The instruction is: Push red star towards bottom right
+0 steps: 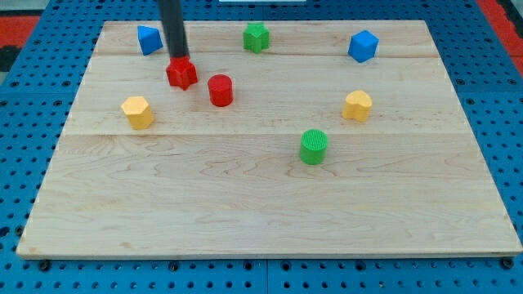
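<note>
The red star point(181, 73) lies on the wooden board point(261, 204) at the upper left. My tip point(176, 57) stands right at the star's upper left edge, touching it or nearly so. A red cylinder point(220, 90) sits just to the lower right of the star, a small gap apart.
A blue block point(148, 39) is left of my rod, at the top left. A green star-like block point(256, 37) is at the top middle, a blue cube point(363, 46) at the top right. Yellow blocks sit at left point(137, 112) and right point(356, 105). A green cylinder point(313, 146) is right of centre.
</note>
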You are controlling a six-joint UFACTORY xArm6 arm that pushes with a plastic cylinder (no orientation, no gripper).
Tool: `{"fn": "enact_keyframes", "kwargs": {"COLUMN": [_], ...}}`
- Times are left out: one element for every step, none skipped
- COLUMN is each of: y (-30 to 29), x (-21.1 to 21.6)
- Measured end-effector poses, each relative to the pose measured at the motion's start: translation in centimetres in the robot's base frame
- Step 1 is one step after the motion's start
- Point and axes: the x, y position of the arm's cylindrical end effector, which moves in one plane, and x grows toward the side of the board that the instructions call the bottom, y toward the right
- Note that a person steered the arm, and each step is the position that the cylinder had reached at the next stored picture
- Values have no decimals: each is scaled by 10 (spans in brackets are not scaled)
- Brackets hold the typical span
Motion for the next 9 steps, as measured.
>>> {"fn": "enact_keyframes", "kwargs": {"y": [-5, 14, 71, 124, 51, 56, 147, 214, 240], "x": [57, 116, 170, 188, 133, 104, 167, 236, 245]}}
